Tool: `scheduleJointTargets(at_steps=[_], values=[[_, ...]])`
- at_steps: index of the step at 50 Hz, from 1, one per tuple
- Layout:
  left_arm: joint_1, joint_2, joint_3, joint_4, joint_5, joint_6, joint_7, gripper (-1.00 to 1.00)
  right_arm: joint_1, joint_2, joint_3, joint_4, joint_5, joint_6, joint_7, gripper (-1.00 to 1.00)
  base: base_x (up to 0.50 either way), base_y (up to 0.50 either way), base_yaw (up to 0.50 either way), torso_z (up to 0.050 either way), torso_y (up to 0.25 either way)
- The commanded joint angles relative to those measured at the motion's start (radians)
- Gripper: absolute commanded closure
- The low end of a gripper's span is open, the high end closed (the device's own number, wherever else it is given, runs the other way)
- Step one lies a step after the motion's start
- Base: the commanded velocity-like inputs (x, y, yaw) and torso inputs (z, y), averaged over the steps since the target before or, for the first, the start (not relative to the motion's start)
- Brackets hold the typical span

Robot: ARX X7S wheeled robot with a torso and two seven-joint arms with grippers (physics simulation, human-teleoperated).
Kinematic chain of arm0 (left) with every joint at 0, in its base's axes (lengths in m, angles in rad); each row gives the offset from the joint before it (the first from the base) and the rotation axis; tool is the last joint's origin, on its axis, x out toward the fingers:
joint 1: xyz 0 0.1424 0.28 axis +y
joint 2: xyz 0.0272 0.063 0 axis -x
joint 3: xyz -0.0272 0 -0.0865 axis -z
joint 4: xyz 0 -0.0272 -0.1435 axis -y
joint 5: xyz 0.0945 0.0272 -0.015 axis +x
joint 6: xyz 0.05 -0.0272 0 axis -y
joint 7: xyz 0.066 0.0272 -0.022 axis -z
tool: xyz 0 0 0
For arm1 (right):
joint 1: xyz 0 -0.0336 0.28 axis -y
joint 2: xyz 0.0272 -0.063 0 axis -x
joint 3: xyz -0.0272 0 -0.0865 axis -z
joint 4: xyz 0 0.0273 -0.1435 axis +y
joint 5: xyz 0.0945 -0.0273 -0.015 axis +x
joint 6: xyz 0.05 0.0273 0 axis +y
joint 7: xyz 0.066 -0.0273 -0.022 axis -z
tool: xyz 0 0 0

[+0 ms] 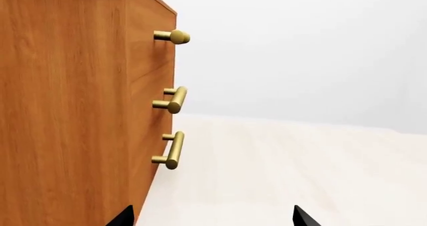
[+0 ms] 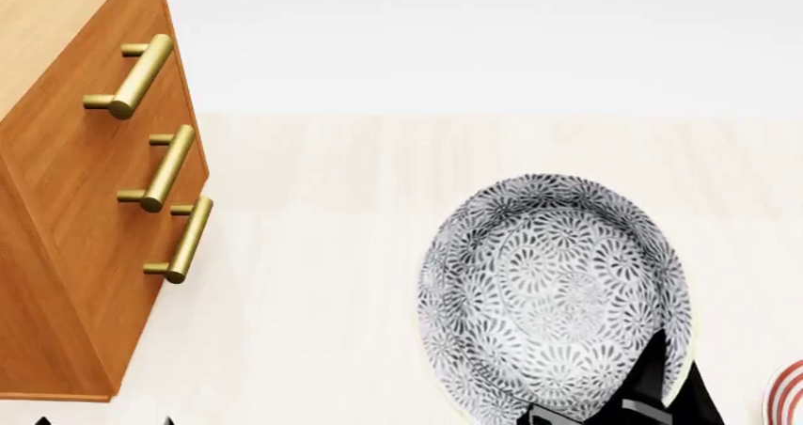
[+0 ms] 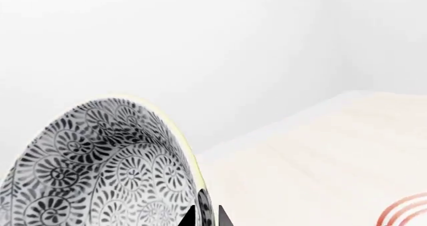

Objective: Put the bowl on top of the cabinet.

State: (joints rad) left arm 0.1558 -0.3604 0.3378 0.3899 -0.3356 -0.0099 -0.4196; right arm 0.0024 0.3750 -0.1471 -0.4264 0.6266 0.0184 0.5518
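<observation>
The bowl (image 2: pixel 552 289), white with a dense grey-black floral pattern, hangs lifted above the pale table. My right gripper (image 2: pixel 659 392) is shut on its near rim, one finger inside the wall and one outside. In the right wrist view the bowl (image 3: pixel 100 171) fills the near side and the rim sits pinched in my right gripper (image 3: pixel 205 218). The orange-brown cabinet (image 2: pixel 75 209) stands to the bowl's left, brass handles facing the bowl. My left gripper (image 1: pixel 212 218) is open and holds nothing, close beside the cabinet (image 1: pixel 73 111).
A white plate with red rings (image 2: pixel 788 395) lies on the table just right of my right gripper; it also shows as the plate (image 3: pixel 403 212) in the right wrist view. The pale wooden table (image 2: pixel 326 331) runs back to a white wall.
</observation>
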Motion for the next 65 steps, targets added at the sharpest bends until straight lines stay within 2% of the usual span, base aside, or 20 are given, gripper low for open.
scheduleJointTargets(at_steps=[1, 11, 26, 27, 34, 41, 52, 65], values=[[0.002, -0.004, 0.011, 0.001, 0.006, 0.009, 0.006, -1.0, 0.065, 0.033, -0.027, -0.106, -0.069, 0.11, 0.084, 1.0, 0.0, 0.0, 0.0, 0.0, 0.0], [-0.015, 0.0, 0.023, -0.018, 0.0, 0.002, 0.014, -1.0, 0.142, 0.069, -0.051, -0.215, -0.072, 0.235, 0.152, 1.0, 0.0, 0.0, 0.0, 0.0, 0.0], [-0.037, -0.001, 0.055, -0.002, 0.012, -0.022, 0.022, -1.0, 0.282, 0.052, -0.115, -0.154, -0.115, 0.327, 0.166, 1.0, 0.0, 0.0, 0.0, 0.0, 0.0], [-0.045, -0.002, 0.061, 0.006, 0.019, -0.041, 0.017, -1.0, 0.296, 0.053, -0.122, -0.139, -0.1, 0.31, 0.128, 1.0, 0.0, 0.0, 0.0, 0.0, 0.0], [-0.076, -0.012, 0.08, 0.068, 0.038, -0.123, -0.007, -1.0, 0.359, 0.045, -0.139, -0.087, -0.118, 0.32, 0.112, 1.0, 0.0, 0.0, 0.0, 0.0, 0.0], [-0.109, -0.012, 0.116, 0.111, 0.061, -0.197, -0.017, -1.0, 0.382, 0.078, -0.169, -0.069, -0.098, 0.26, -0.02, 1.0, 0.0, 0.0, 0.0, 0.0, 0.002], [-0.172, -0.021, 0.158, 0.286, 0.1, -0.37, -0.063, -1.0, 0.388, 0.082, -0.208, -0.025, -0.144, 0.196, -0.088, 1.0, 0.0, 0.0, 0.0, 0.0, 0.0], [-0.205, -0.016, 0.193, 0.325, 0.129, -0.428, -0.077, -1.0, 0.384, 0.079, -0.194, 0.019, -0.131, 0.161, -0.108, 1.0, 0.0, 0.0, 0.0, 0.0, 0.0]])
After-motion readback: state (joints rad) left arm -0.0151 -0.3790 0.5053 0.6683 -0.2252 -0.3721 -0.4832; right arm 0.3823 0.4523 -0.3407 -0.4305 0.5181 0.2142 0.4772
